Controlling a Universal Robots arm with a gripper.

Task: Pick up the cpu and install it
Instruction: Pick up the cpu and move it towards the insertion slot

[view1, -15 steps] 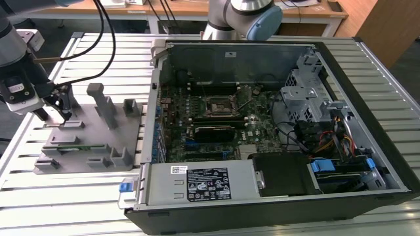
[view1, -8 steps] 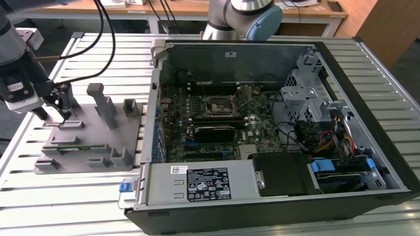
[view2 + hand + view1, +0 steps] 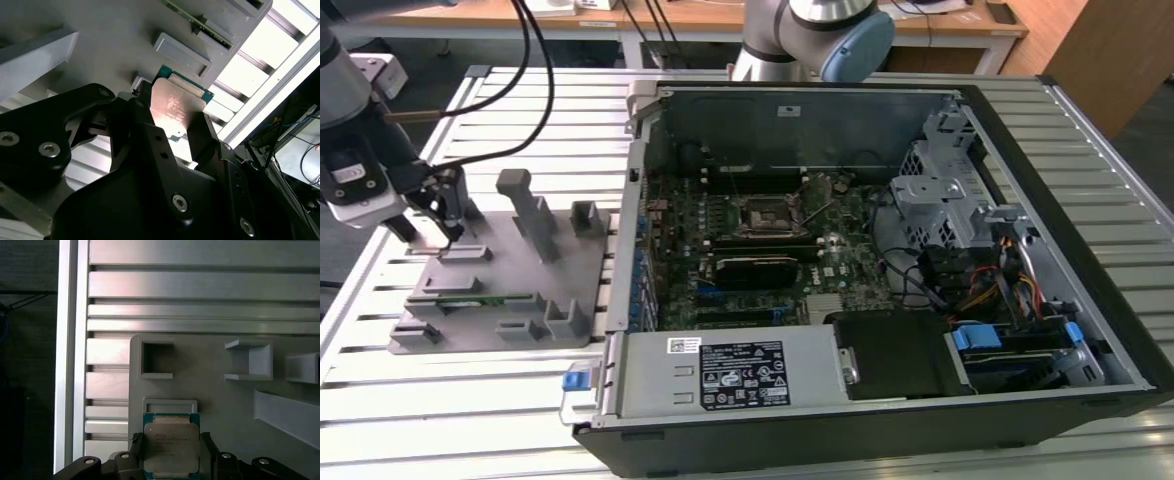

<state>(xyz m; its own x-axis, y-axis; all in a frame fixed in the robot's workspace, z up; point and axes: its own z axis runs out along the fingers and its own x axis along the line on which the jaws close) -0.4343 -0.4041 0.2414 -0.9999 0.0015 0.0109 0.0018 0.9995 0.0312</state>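
My gripper (image 3: 171, 441) is clamped on the cpu (image 3: 171, 452), fingers against its opposite edges, low over the grey fixture's (image 3: 215, 410) corner: pick-up step, which I judge calls for a level lift.

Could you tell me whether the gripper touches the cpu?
Touching: in the first wrist view the gripper sits flush against opposite edges of the cpu, no gap.

Tall posts (image 3: 531, 215) stand just beside the gripper (image 3: 450, 238), closed on the cpu (image 3: 171, 447). The case (image 3: 854, 442) is open on top; walls (image 3: 801, 140) and cables (image 3: 987, 290) surround its socket (image 3: 761, 215).
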